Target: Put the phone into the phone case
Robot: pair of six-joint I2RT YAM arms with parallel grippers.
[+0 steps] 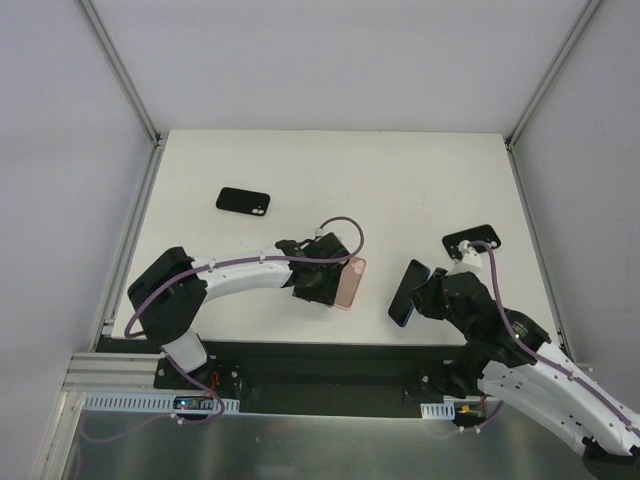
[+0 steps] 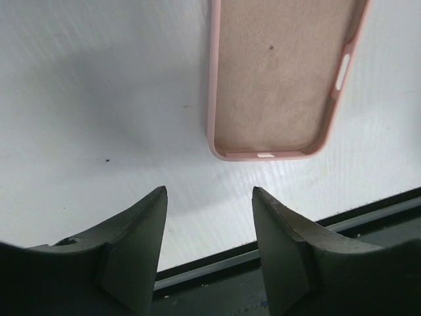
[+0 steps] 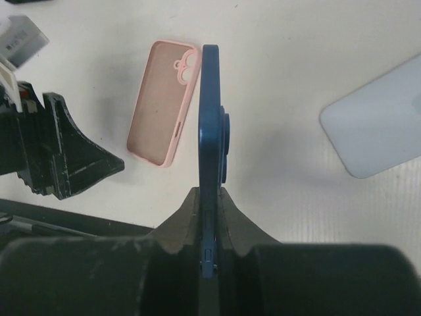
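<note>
1. Left gripper (image 2: 209, 194): jaws half apart, empty; the pink phone case (image 2: 276, 72) lies just beyond the tips (hollow side up).
2. Right gripper (image 3: 210, 197): jaws clamped on the blue phone (image 3: 210, 112), standing edge-on between them.

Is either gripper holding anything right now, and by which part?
Right gripper pinches the blue phone across its flat faces, near one end. Left gripper is open and empty, the pink case untouched.

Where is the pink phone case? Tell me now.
Top view: the pink phone case lies near the front edge of the table, ahead of the open left claw, left of the blue phone in the right claw.
</note>
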